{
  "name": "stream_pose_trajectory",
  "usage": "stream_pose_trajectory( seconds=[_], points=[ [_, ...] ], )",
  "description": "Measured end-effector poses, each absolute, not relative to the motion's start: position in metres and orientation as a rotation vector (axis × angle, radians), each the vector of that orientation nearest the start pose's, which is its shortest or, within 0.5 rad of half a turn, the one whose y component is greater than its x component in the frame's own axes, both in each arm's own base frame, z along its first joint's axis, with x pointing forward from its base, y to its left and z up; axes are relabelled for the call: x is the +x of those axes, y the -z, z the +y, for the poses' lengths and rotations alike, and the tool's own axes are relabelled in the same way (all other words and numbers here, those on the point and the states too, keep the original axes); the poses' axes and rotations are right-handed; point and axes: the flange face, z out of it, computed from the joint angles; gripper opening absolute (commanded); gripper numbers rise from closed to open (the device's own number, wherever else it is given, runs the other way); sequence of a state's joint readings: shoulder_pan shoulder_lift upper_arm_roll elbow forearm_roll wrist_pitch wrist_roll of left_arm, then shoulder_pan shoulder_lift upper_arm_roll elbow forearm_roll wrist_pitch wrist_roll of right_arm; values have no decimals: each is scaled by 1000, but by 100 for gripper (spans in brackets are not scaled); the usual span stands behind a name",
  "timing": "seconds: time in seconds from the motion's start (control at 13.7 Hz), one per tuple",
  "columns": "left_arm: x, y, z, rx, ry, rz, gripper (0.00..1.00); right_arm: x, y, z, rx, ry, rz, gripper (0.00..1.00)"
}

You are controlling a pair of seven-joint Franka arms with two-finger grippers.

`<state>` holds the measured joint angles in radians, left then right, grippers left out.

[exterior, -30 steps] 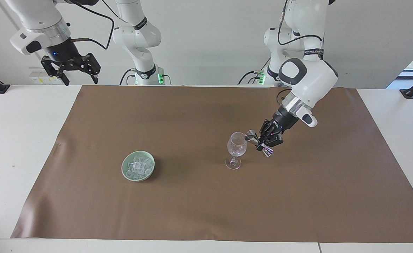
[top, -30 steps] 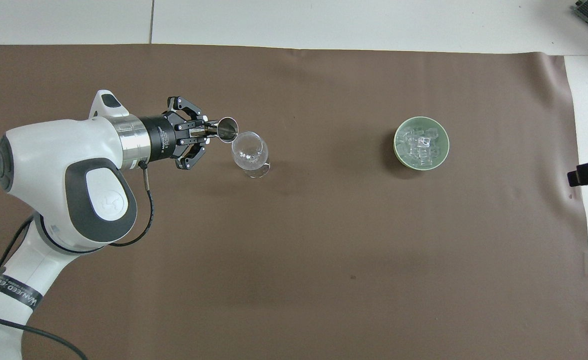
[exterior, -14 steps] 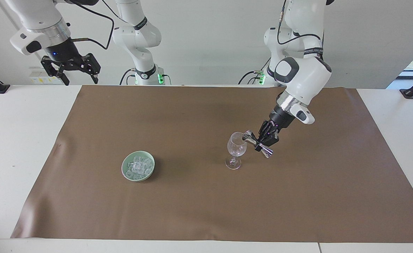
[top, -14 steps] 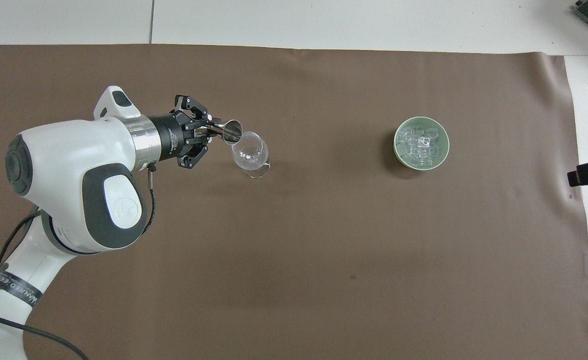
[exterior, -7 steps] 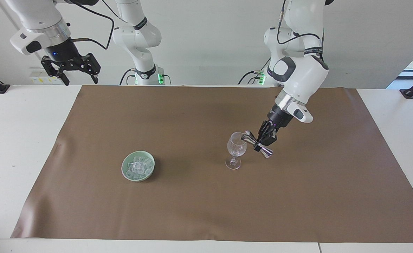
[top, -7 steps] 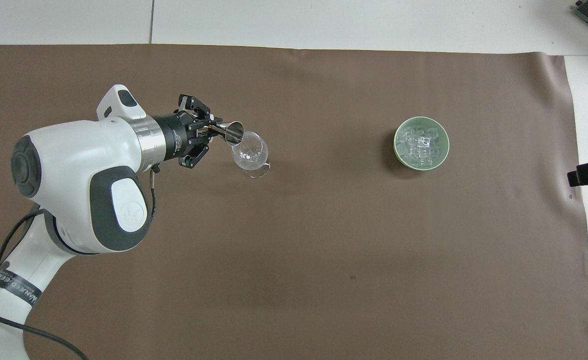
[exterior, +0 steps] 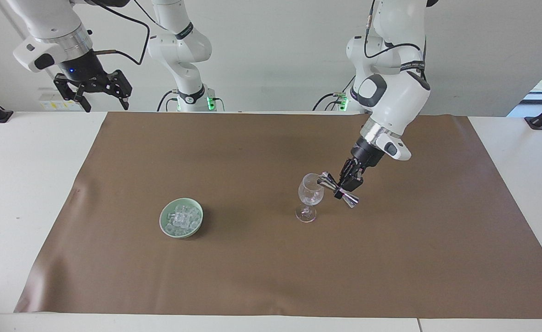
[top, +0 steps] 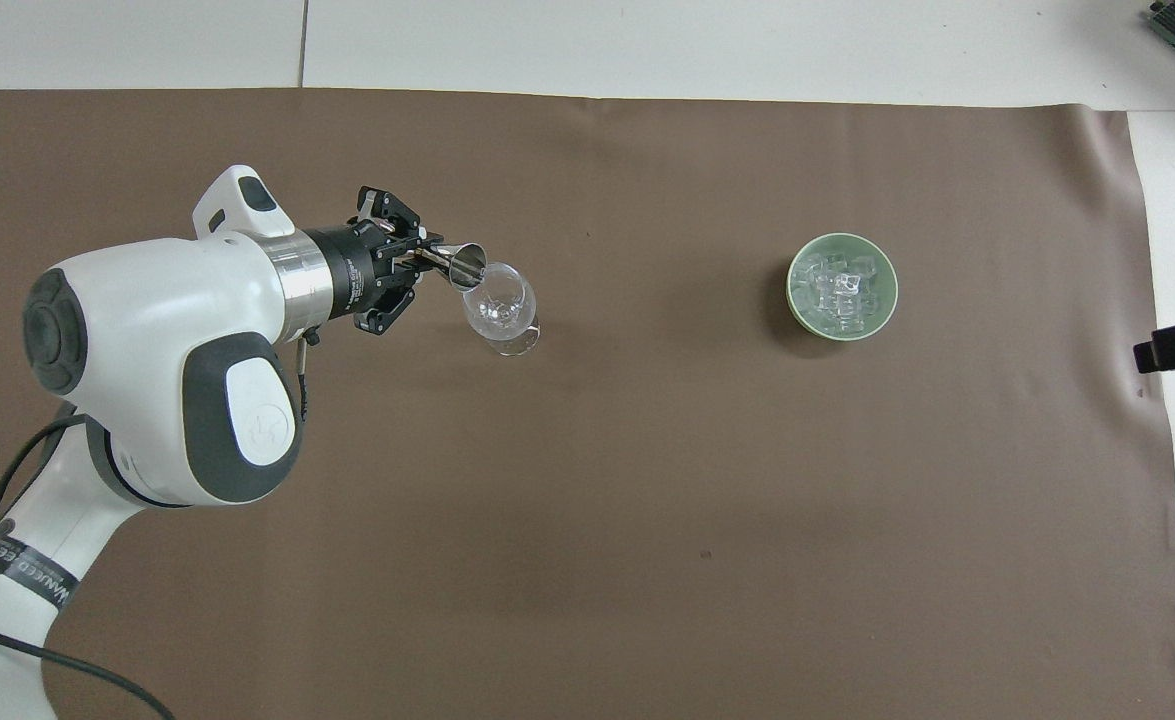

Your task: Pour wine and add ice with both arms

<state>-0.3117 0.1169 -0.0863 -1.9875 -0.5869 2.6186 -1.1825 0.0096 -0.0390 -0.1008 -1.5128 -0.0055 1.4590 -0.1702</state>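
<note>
While the right arm waits raised over the table's edge at its own end, its gripper (exterior: 99, 96) hangs with fingers spread and empty. The left gripper (exterior: 344, 186) is clamped on the waist of a steel jigger (exterior: 338, 189), held tilted with one cup's mouth at the rim of the wine glass (exterior: 310, 197), which stands upright on the brown mat (exterior: 271, 272). Farther out, toward the right arm's end, the ice (exterior: 181, 218) lies heaped in a green bowl (exterior: 163, 226), well apart from the glass.
</note>
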Motion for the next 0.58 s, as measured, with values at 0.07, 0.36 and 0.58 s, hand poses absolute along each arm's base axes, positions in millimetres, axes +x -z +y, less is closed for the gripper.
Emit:
stream_pose_trajectory(
  seconds=[0.07,0.36,0.58],
  points=[
    [575,-460,-228,2045,-64,1427,0,528,-663,-50,-3139,-24,-123,100],
    [573,-464,-237,2080,-89,1390,0,528,-663,-50,-3139,-24,-123,100],
    [573,-465,-238,2094,-113,1376,0,528,-663,-50,-3139,-24,-123,100]
  ],
)
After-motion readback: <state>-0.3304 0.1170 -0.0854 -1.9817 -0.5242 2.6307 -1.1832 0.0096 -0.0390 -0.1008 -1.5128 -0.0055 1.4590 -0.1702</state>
